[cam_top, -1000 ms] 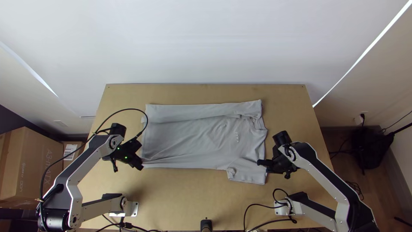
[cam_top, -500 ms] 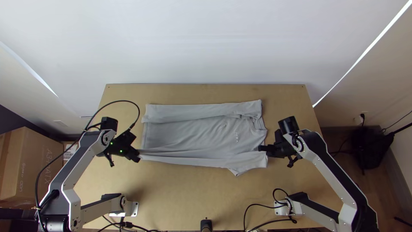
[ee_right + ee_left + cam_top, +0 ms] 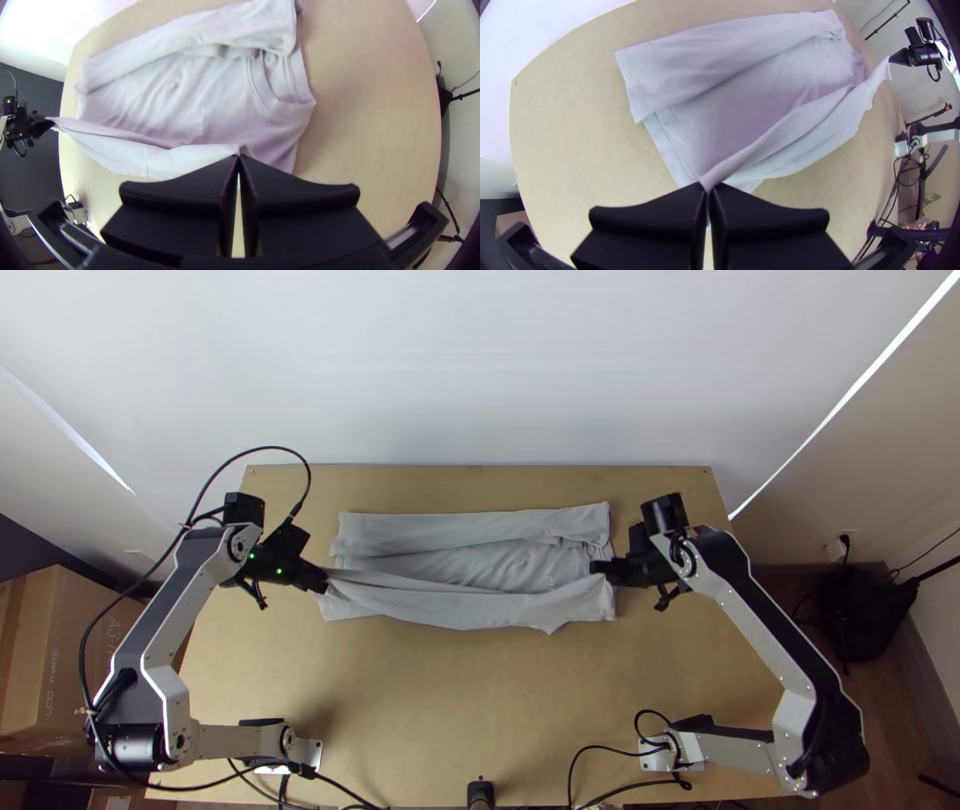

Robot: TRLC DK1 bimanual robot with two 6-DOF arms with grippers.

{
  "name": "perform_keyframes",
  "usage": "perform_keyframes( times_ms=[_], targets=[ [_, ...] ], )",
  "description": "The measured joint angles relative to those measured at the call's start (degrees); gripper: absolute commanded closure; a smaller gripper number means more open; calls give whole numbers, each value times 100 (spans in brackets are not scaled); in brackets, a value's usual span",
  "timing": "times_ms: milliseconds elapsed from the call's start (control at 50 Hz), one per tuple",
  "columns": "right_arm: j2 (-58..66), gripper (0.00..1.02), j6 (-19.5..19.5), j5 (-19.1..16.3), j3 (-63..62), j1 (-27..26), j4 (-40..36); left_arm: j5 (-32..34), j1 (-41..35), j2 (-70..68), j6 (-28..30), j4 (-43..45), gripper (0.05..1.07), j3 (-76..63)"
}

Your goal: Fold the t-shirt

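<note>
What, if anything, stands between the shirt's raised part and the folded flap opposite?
Nothing visible: between the raised part and the flap lies only the wrinkled middle of the shirt itself.

Your left claw (image 3: 324, 582) pinches the t-shirt (image 3: 450, 607), matt, creased cloth; under the claw you have a table (image 3: 450, 700) of smooth wood, and behind it a satin metal arm link (image 3: 225, 742).
</note>
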Motion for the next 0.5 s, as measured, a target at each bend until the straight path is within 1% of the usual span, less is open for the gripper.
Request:
perform_keyframes(
  times_ms=[220,500],
  targets=[
    [931,100,-66,0,1025,-195,271,0,0,686,-188,42,104,765],
    [2068,100,-87,2,2216,-345,317,2,59,1626,-424,42,104,1814]
  ],
)
